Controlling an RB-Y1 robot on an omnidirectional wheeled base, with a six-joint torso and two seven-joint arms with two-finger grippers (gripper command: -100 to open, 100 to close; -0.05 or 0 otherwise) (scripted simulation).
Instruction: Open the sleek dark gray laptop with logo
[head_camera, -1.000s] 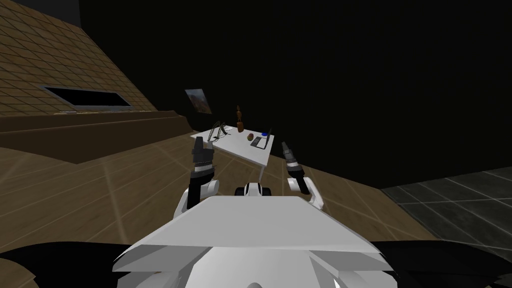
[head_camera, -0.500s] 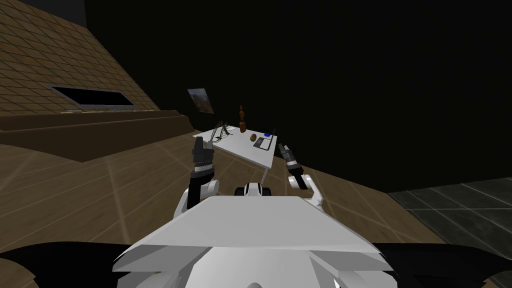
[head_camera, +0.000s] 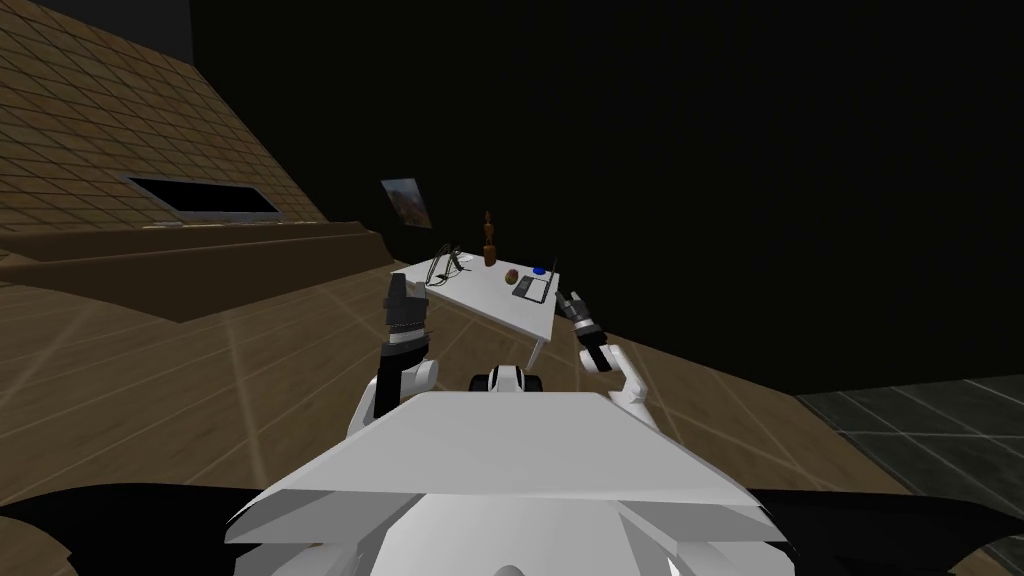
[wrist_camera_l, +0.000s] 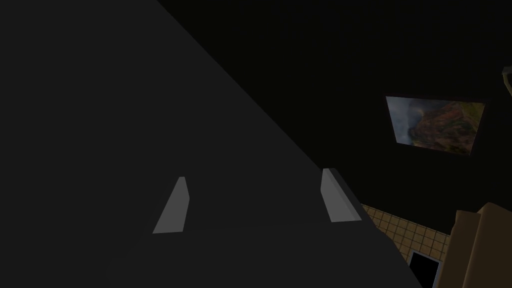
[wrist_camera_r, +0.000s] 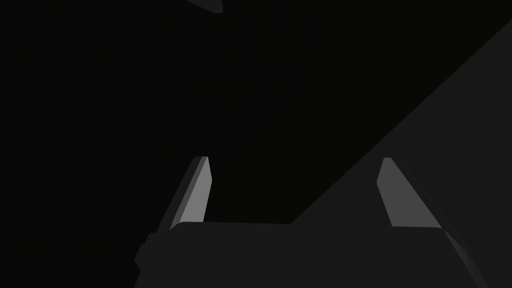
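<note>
A small dark laptop (head_camera: 531, 287) lies near the right end of a white table (head_camera: 470, 292) some way ahead of me. A thin dark lid edge seems to stand up along its right side, but it is too small to be sure. My right gripper (head_camera: 566, 299) hangs open just off the table's near right corner, short of the laptop; its fingers (wrist_camera_r: 196, 194) stand wide apart with nothing between them. My left gripper (head_camera: 398, 287) is raised in front of the table's left end, also open, with its fingers (wrist_camera_l: 172, 207) empty.
On the table are a brown figurine (head_camera: 489, 240), a round brownish object (head_camera: 511, 275), a blue item (head_camera: 539, 270) and a wiry black frame (head_camera: 443, 264). A long brown step (head_camera: 200, 262) runs along the left wall. Wooden floor leads to the table; dark tiles (head_camera: 930, 420) lie at the right.
The whole view has slid a little, so I have turned slightly. My right gripper has leaned forward and left toward the table's near corner. The left arm has stayed put.
</note>
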